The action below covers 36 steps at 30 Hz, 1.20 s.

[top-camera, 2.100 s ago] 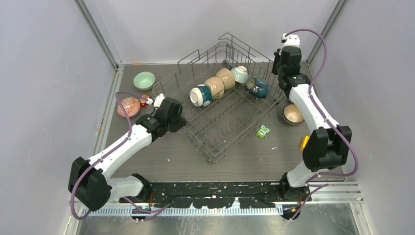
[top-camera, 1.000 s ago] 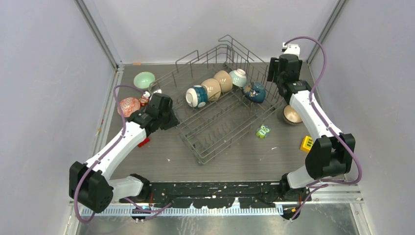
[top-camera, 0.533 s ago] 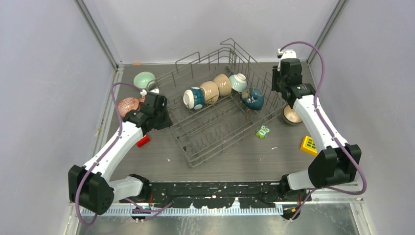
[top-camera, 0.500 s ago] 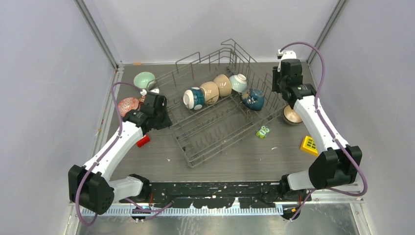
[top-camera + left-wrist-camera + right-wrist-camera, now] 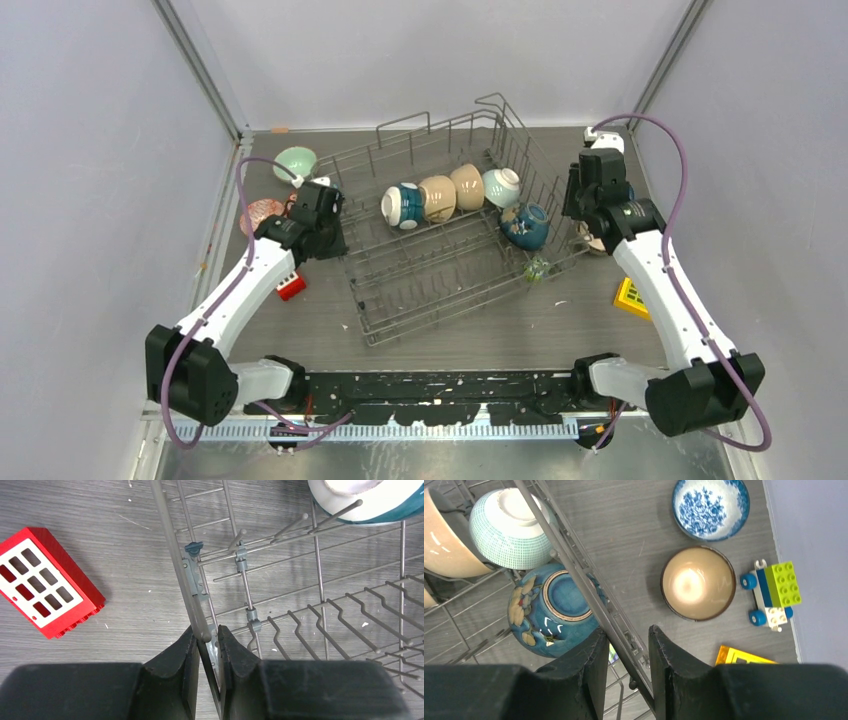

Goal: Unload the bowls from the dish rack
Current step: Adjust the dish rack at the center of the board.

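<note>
So I was roughly halfway: five bowls (image 5: pixel 437 198) sat in the dish rack (image 5: pixel 430 285), four on the table (image 5: pixel 480 335), while my left gripper (image 5: pixel 206 635) and right gripper (image 5: pixel 628 635) each clamped its rim.

The dish rack (image 5: pixel 440 275) is grey, the dark blue bowl (image 5: pixel 539 611) cream-flowered, the white bowl (image 5: pixel 710 507) blue-flowered, the block (image 5: pixel 47 582) red and white.

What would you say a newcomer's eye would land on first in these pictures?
The grey wire dish rack fills the middle of the table, with the left pincer and right pincer each clamped on a side rim. Inside, four bowls lie on edge in a row along the far side, a dark blue flowered bowl beside its right end.
</note>
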Available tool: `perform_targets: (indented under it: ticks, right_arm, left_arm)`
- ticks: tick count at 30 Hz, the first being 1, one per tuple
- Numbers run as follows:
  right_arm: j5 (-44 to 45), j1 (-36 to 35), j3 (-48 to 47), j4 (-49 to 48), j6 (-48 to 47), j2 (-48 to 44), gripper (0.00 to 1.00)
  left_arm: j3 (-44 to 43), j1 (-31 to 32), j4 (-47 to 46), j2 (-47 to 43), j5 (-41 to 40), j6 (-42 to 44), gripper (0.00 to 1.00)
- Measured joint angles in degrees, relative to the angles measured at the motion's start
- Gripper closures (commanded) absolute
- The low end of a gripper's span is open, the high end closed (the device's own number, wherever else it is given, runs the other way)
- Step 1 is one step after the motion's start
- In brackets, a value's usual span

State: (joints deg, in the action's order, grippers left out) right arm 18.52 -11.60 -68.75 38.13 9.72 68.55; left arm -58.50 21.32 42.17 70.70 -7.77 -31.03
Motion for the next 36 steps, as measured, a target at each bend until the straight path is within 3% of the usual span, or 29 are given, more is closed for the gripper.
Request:
perform_targets:
  ticks: [15,24,26,29,32,36]
  right_arm:
    - [1.4,-2.2,4.7,6.9,10.0,-10.4,0.8]
    - [0.2,-3.1,7.5,8.4,14.0,-16.0,0.75]
    - [0.1,-3.4,7.8,8.8,14.3,-16.7,0.67]
    - [-0.3,-3.8,7.9,9.2,14.9,-17.4,0.46]
    - [-1.3,-4.6,7.7,9.1,16.0,-17.4,0.33]
    - [-1.8,-5.3,4.0,10.9,16.7,-17.4,0.26]
  left_arm:
    - [-5.2,-0.4,-0.9,7.0,-3.0,3.4,1.0]
    - [-10.1,-0.6,-1.6,12.7,-4.8,6.1,1.0]
    - [-10.1,-0.6,-1.9,12.8,-5.0,6.3,1.0]
    - [-10.1,-0.6,-1.9,12.8,-5.2,6.5,0.99]
    - [-10.1,-0.6,-2.0,12.8,-5.1,6.4,0.89]
    - [-10.0,-0.6,-2.3,12.5,-4.7,6.1,0.6]
